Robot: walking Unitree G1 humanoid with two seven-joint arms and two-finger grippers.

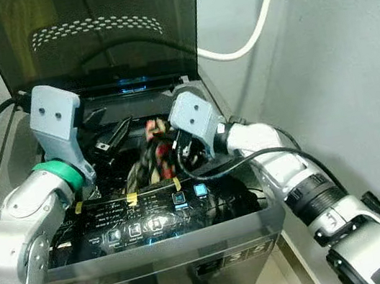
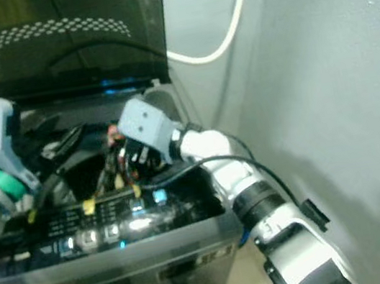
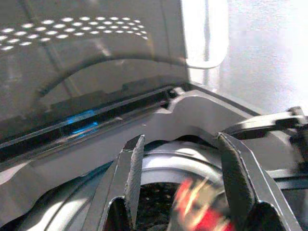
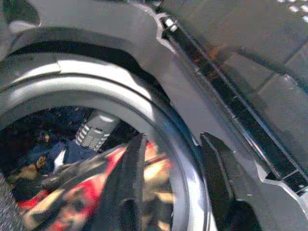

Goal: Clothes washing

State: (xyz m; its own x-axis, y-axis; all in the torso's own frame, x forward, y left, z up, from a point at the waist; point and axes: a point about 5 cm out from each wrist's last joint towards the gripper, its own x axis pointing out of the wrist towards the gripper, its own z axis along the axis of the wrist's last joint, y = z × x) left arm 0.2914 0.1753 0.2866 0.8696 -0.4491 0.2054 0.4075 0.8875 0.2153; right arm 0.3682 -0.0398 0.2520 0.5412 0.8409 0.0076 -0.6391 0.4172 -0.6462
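Your right gripper (image 1: 174, 152) sits at the mouth of the washing machine (image 1: 192, 240), and its fingers are open, having let go of the red-and-cream garment (image 1: 151, 161). Your left gripper (image 3: 180, 178) hovers over the drum's left side with fingers spread, holding nothing. The garment is inside the drum opening, falling loose into the tub, where dark clothes (image 4: 29, 154) already lie. The lid (image 1: 92, 34) stands open behind. Loading looks mostly done; still left, you'd judge, are shutting the lid and starting the cycle.
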